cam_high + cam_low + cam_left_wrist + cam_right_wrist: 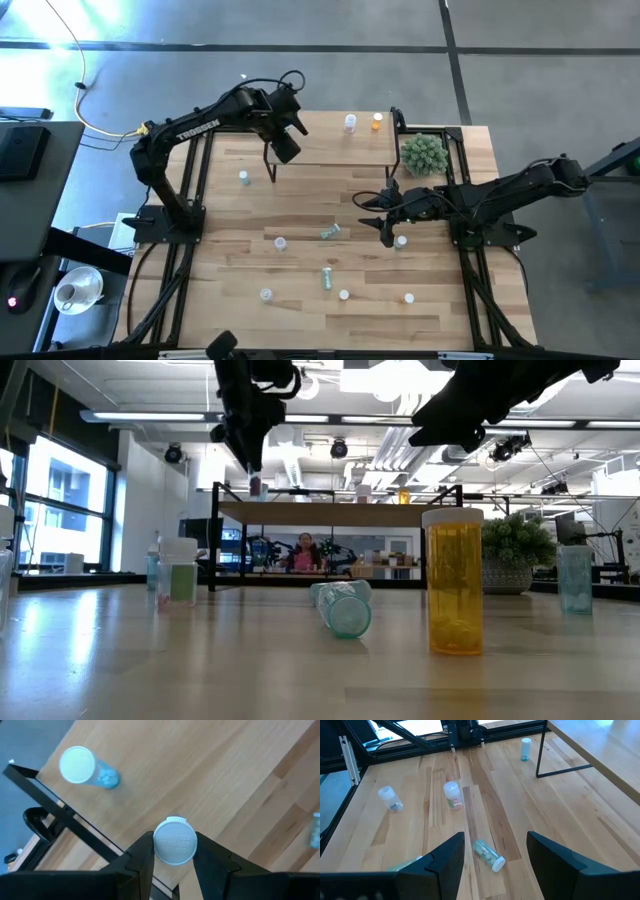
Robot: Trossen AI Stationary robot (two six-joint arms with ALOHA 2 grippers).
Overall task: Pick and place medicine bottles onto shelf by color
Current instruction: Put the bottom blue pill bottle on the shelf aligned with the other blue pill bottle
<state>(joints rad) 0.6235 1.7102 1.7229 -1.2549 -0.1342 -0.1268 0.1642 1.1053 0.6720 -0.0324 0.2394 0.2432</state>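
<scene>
L arm reaches far across the table, its hand [174, 851] pointing down, fingers [142, 855] part open. R arm stretches inward low, hand [495, 852] w/ fingers half open.

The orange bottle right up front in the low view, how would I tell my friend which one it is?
Start at the big wooden table, seen from tabletop height. Closest to the camera, right of the middle, stands the orange bottle, upright with a white cap. The green bottle beside it lies on its side, and the upright one is see-through orange and the tallest in the picture.
</scene>
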